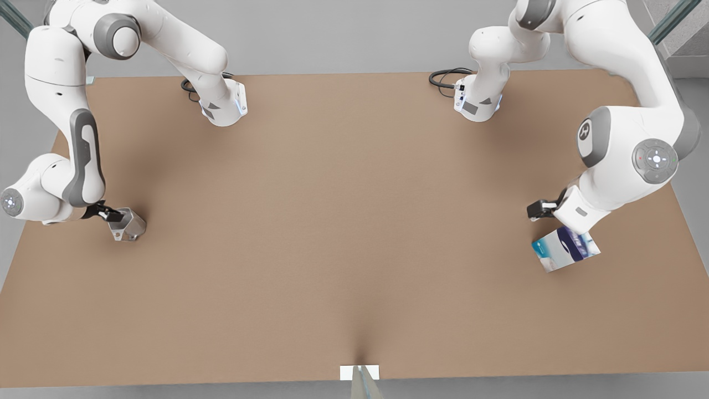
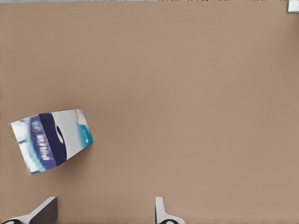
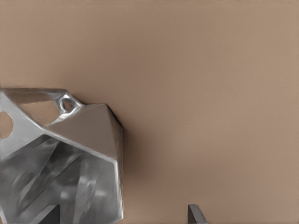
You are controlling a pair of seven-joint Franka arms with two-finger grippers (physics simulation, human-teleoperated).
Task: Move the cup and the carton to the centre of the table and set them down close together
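the carton [image 1: 566,250] lies on the brown bench [image 1: 343,233] near the front view's right edge, turned at an angle, white and light blue with a dark blue band across it; the band carries pale print, but the letters are too smeared to read in either the front view or the left wrist view [image 2: 51,140]. the left claw [image 2: 105,212] hangs over the bench just beside the carton, its two fingers [image 2: 44,212] spread apart with bare bench between them and the carton lying off to one side, outside the gap. in the front view that claw points left from the wrist of the arm on the right, and its fingers can be seen there. the cup [image 1: 127,224] stands on the bench near the front view's left edge, silvery grey and faceted, with a small holed tab on its rim. the right claw [image 1: 111,213] is at the cup's rim, and the right wrist view has the cup [image 3: 60,163] close beneath the camera with one finger [image 3: 196,214] outside its wall; whether the fingers are pressing on the rim cannot be told. cup and carton are well apart, with the centre of the bench between them.
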